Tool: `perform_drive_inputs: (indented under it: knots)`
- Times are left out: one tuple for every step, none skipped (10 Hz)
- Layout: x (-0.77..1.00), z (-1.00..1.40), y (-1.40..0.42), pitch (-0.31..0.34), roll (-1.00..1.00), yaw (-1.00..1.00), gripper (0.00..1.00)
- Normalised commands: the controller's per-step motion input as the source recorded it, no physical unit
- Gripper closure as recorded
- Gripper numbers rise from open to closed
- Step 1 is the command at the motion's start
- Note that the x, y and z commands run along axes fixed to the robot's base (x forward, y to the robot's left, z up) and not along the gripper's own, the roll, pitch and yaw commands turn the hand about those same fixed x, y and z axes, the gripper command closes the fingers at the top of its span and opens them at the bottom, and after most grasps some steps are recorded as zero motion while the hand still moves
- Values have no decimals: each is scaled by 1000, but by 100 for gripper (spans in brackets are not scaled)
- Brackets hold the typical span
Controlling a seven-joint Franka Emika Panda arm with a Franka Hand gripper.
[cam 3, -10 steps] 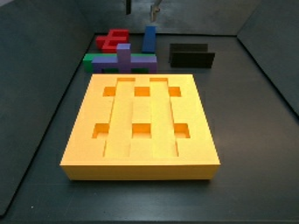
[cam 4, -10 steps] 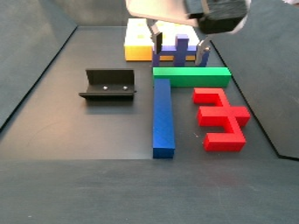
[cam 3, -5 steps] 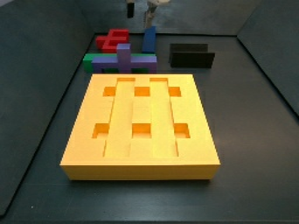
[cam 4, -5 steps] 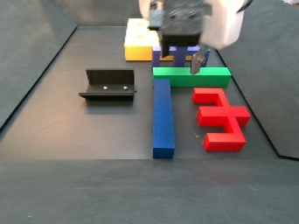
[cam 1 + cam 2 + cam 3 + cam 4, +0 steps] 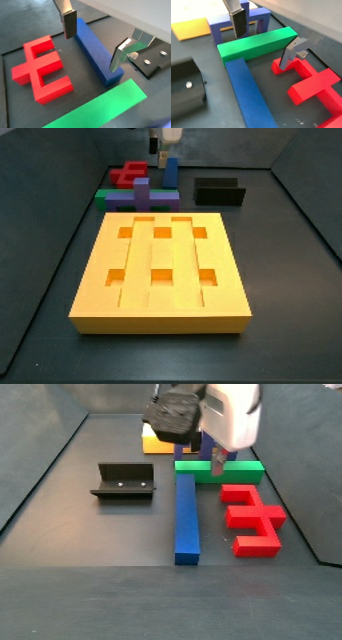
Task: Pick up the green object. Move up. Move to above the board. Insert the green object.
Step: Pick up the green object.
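Side view from the board's end: the orange-yellow board (image 5: pixel 162 274) fills the foreground on the dark floor (image 5: pixel 287 278), lying flat with two rows of three square holes. Behind it sit a purple cross-shaped block (image 5: pixel 142 196), a red piece (image 5: pixel 130 173), an upright-looking blue bar (image 5: pixel 171 170) and the black fixture (image 5: pixel 219 192). Only parts of the green object (image 5: pixel 103 197) show, left of the purple block and above its side arms. The gripper (image 5: pixel 163 142) hangs at the far end above these pieces; its fingers are too small to read here.

Side view from the opposite end: the gripper (image 5: pixel 215 461) is low over the green object (image 5: pixel 219 469), which lies flat and crosswise, touching the far end of the blue bar (image 5: pixel 187 519). The red piece (image 5: pixel 254 518) lies to the right, the fixture (image 5: pixel 124 481) to the left, the board (image 5: pixel 159 433) behind the arm.

Wrist views: the silver fingers (image 5: pixel 69 22) stand wide apart with nothing held. One shows the gripper (image 5: pixel 93 47) above the blue bar (image 5: pixel 97 50), the red piece (image 5: pixel 41 67) beside it and the green object (image 5: pixel 103 110) lying nearby. Another shows the gripper (image 5: pixel 264 44) spread over the green object (image 5: pixel 256 44), one finger (image 5: pixel 292 54) close to the red piece (image 5: pixel 312 84), with the purple block (image 5: pixel 238 22) and a corner of the board (image 5: pixel 191 28) beyond.
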Motion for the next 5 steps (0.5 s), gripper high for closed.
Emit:
perform_drive_inputs:
  knots:
    - [0,20,-137,-200,-207,-726,0]
    - [-17,46,-157,-181,-209,-726,0]
    - [-74,66,-220,-174,-216,-691,0]
    - [-191,43,-323,-210,-223,-586,0]
    - [-566,0,-420,-309,-187,-220,0]
